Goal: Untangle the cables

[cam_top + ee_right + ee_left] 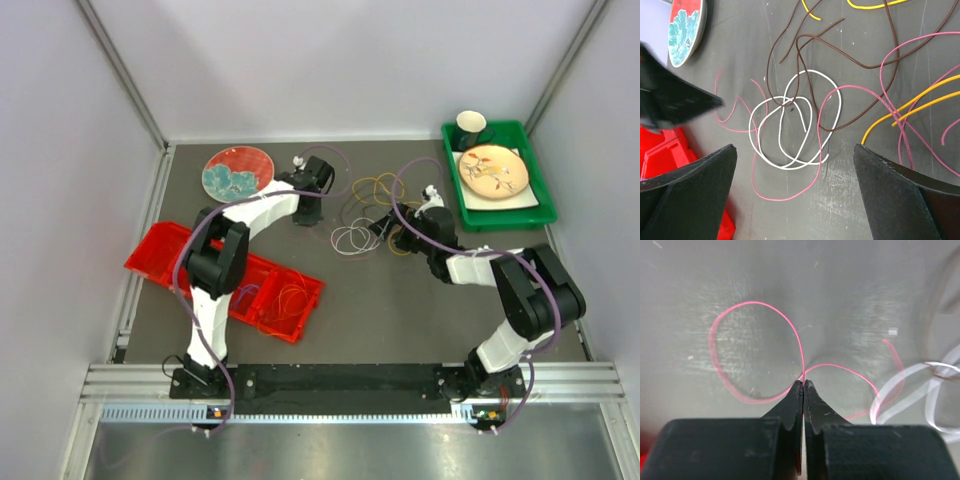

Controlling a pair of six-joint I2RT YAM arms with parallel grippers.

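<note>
Red tray (160, 255) nearest, left side. Mid-table: left gripper (803, 382) pinched together on pink cable (755, 303) at its loop crossing. Right gripper (794, 148) spread wide over white cable (837, 95), holding nothing. Brown cable (865, 66) and yellow cables (940, 82) lie beyond. Patterned plate (238, 172) and green bin (505, 218) farthest.

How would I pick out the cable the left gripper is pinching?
Find the round red-and-teal plate at the back left. Just right of it, the left gripper pinches a thin cable. It is pink, unlike the white coil beside it.
</note>
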